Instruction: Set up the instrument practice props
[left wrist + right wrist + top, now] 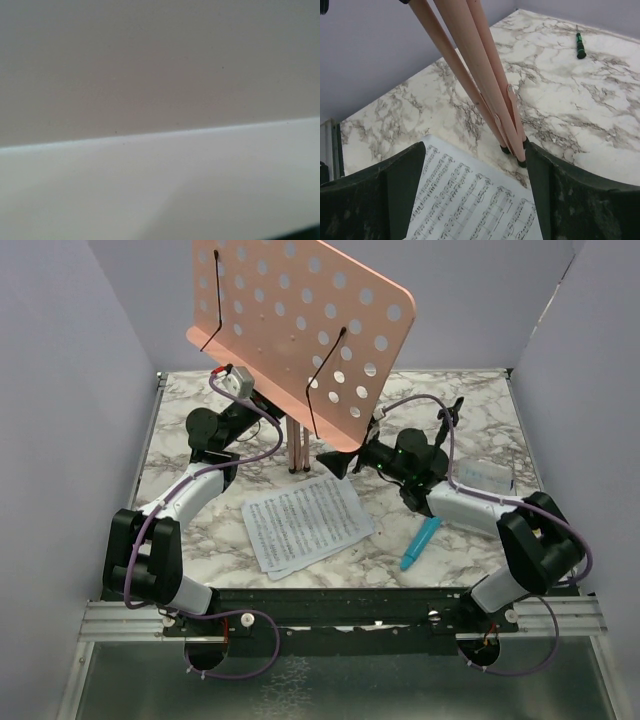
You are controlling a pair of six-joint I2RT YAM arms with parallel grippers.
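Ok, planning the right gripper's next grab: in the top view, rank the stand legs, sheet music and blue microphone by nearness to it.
1. Stand legs, just left of the right gripper.
2. Sheet music, just nearer the bases; too close to call against the legs.
3. Blue microphone, right side, clearly farthest.

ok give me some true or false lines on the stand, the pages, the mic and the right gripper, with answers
1. The white sheet-music pages lie flat on the marble table. True.
2. The blue toy microphone is held in the right gripper. False: it lies on the table beside the right arm.
3. The pink music stand has its tripod legs bunched together. True.
4. The right gripper is shut. False: its fingers stand wide apart, open.
5. Pages rest on the music stand. False: none are on it; they are on the table.
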